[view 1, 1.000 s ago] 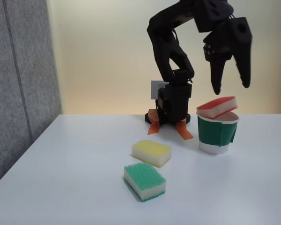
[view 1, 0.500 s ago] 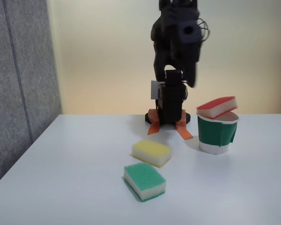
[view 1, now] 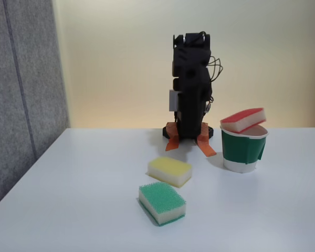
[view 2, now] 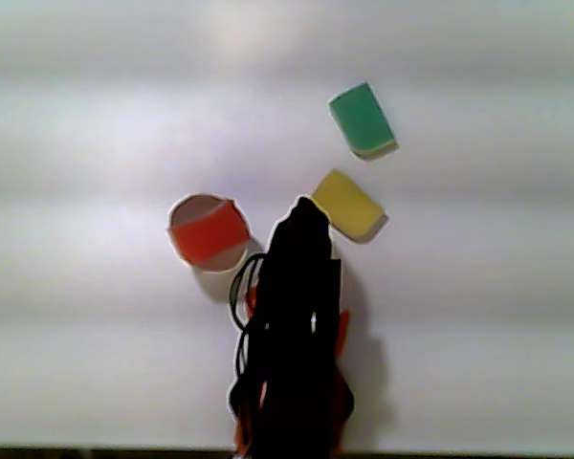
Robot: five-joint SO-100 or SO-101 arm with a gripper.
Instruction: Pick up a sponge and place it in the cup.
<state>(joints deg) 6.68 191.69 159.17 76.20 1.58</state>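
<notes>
1. In the fixed view, a green-topped sponge [view 1: 162, 203] lies nearest the camera on the white table [view 1: 68, 210], with a yellow-topped sponge [view 1: 170, 171] just behind it.
2. Centre frame, the black arm [view 1: 191, 89] stands folded upright over its orange-footed base [view 1: 189, 140]; the gripper appears tucked against the arm, and whether its jaws are parted or closed cannot be told.
3. At right, the sponge [view 1: 244, 119] rests tilted across the rim of the cup [view 1: 243, 150], its red top up, well clear of the arm.
4. No readable writing shows.
</notes>
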